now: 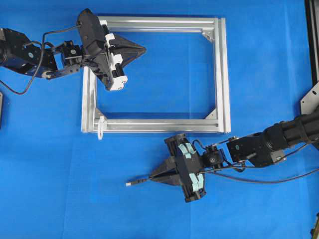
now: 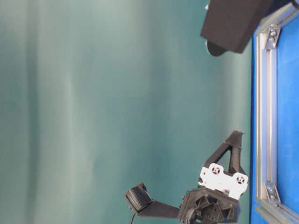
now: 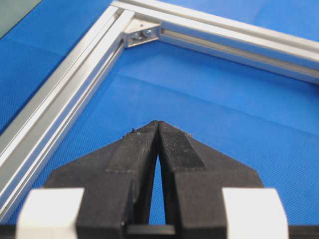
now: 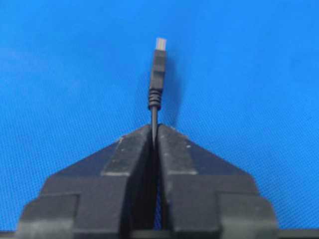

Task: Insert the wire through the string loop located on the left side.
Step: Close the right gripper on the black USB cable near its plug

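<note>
**Two grippers pressed together, one pinching the wire**

Two arms work over a blue table (image 1: 50,189) that carries a silver aluminium frame (image 1: 224,74). The right gripper (image 1: 155,177) sits below the frame's lower rail in the overhead view, fingertips pointing left, and its jaws are clamped on the wire (image 1: 137,181). In the right wrist view the thin black cable comes out from between the two black fingers (image 4: 130,149), which meet around it, and the plug end with its ribbed collar and small pale metallic tip stands out just beyond the fingertips. Behind the gripper the rest of the wire trails off to the right across the table.

The left gripper (image 1: 143,49) hovers over the upper left part of the frame, tips pointing right. Its fingers are pressed together with nothing between them, as the left wrist view shows, above bare blue surface inside the frame.

The string loop (image 1: 101,127) is a tiny whitish ring at the frame's lower left corner, resting against the rail. The plug tip lies below and to the right of it, apart from it.
</note>
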Robot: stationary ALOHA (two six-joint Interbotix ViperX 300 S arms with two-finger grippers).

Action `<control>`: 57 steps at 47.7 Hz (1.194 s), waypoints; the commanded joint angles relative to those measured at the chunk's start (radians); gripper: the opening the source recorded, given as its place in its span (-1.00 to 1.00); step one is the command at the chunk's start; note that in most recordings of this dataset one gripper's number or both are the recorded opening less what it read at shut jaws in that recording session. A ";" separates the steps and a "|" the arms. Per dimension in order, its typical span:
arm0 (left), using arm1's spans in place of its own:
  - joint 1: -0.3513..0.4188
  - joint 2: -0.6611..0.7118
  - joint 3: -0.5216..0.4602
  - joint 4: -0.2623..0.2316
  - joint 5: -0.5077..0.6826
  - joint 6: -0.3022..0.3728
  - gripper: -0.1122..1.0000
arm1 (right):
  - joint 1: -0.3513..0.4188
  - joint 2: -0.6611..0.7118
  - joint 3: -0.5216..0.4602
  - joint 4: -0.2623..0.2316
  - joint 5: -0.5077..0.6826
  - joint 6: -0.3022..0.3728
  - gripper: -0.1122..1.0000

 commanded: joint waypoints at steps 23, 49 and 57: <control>0.002 -0.034 -0.008 0.002 -0.005 0.002 -0.79 | -0.008 -0.115 -0.008 -0.002 0.041 0.005 -0.88; 0.002 -0.034 -0.006 0.003 -0.005 -0.002 -0.79 | -0.009 -0.322 -0.031 -0.002 0.302 -0.006 -0.88; 0.002 -0.034 -0.006 0.002 -0.005 -0.002 -0.79 | -0.008 -0.322 -0.031 -0.002 0.304 -0.005 -0.88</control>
